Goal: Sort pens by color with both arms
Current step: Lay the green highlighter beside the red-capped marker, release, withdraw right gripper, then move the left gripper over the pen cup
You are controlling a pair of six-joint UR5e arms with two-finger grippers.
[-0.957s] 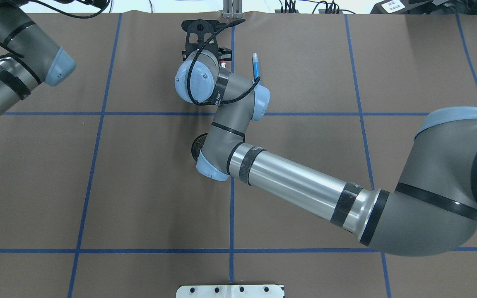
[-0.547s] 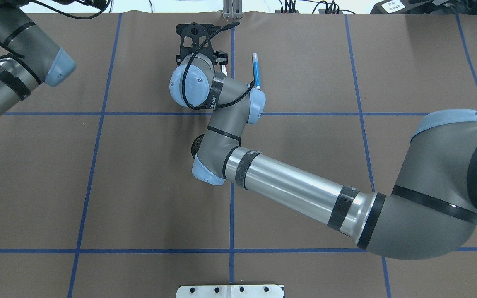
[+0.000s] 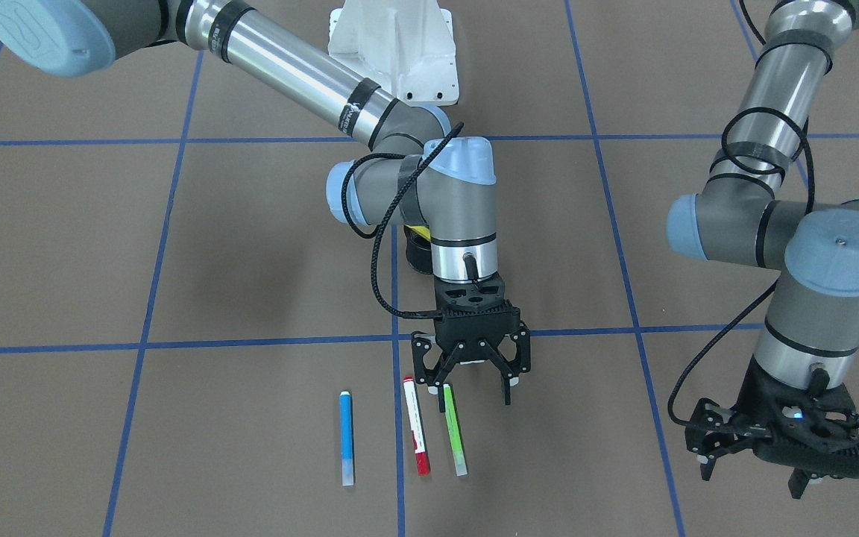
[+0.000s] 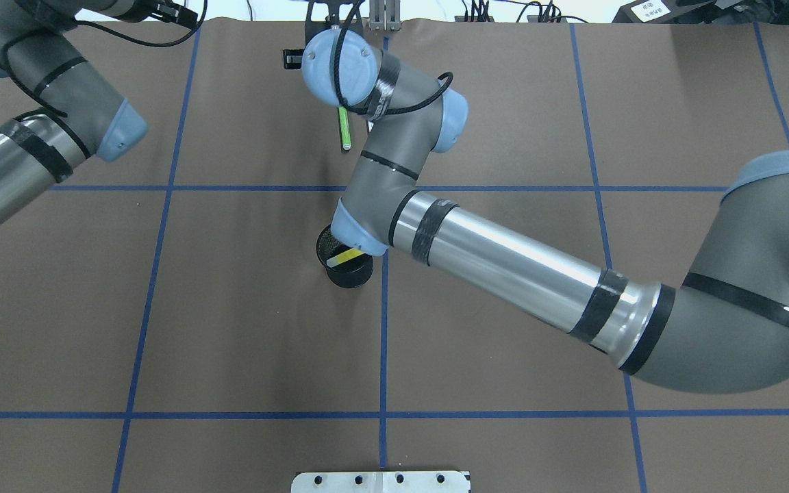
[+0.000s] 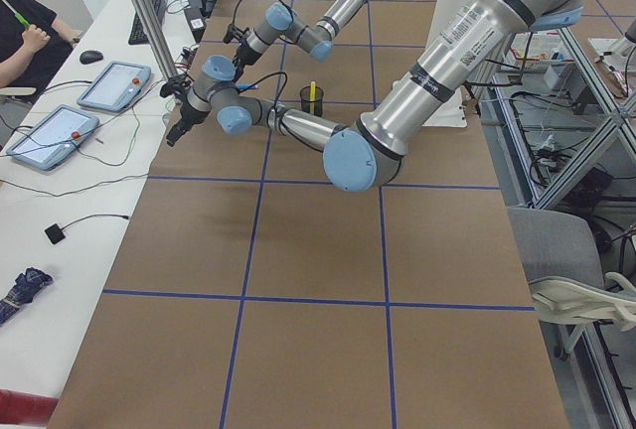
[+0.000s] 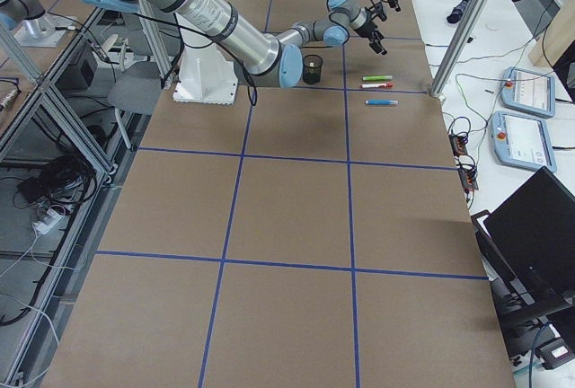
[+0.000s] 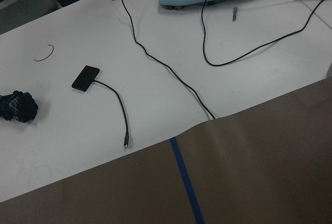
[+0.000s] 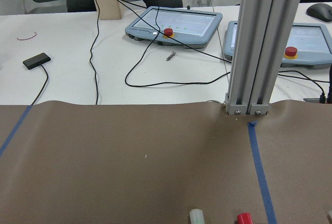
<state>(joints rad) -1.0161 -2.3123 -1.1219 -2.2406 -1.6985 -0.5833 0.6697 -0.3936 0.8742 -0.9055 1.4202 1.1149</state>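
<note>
Three pens lie side by side on the brown mat: a blue pen (image 3: 346, 438), a white one with red cap and end (image 3: 415, 426), and a light green one (image 3: 454, 430). My right gripper (image 3: 468, 393) stands open over their robot-side ends, with the green pen's tip between its fingers in the front view. It is well above the mat. A yellow pen (image 4: 344, 257) leans inside the black mesh cup (image 4: 348, 274). My left gripper (image 3: 751, 476) hangs open and holds nothing, well off to the side. In the overhead view only the green pen (image 4: 344, 128) shows beside the right wrist.
An aluminium post (image 8: 259, 42) stands at the mat's far edge just beyond the pens. Past it is a white desk with tablets (image 8: 174, 24), cables and seated people. The white pedestal (image 3: 394, 48) is at the robot's side.
My right wrist has swung toward the far edge of the mat. It now covers the blue pen and uncovers the green pen and the cup with the yellow pen. The left arm shifted slightly inward.
</note>
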